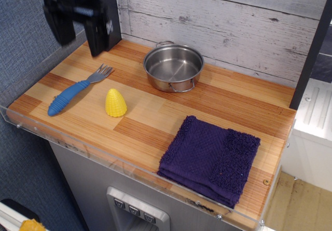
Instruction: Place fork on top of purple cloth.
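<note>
The fork [78, 90], with a ribbed blue handle and a silver head, lies flat on the left of the wooden counter, tines pointing to the back right. The purple cloth [210, 158] lies folded at the front right. My gripper [80, 39] is black, blurred, and hangs above the back-left corner, above and behind the fork. Its two fingers stand apart with nothing between them.
A steel pot [173, 67] stands at the back centre. A yellow corn-shaped cone [115, 103] stands right of the fork handle. A clear plastic rim [104, 158] edges the counter's front and left. A black post [110, 8] rises at the back left.
</note>
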Controlling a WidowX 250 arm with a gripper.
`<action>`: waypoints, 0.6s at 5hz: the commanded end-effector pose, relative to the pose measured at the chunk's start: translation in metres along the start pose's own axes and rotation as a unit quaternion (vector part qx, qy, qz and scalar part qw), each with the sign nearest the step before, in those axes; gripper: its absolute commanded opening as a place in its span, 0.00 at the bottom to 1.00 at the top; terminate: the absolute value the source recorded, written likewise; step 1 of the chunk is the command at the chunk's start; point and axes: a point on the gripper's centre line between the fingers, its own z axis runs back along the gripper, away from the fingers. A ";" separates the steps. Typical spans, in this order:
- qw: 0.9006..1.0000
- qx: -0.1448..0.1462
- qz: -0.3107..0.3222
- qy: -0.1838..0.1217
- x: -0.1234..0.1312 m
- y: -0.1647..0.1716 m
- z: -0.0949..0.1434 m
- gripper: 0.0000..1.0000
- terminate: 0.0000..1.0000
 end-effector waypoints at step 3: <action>0.998 0.009 0.054 0.009 -0.010 0.050 -0.027 1.00 0.00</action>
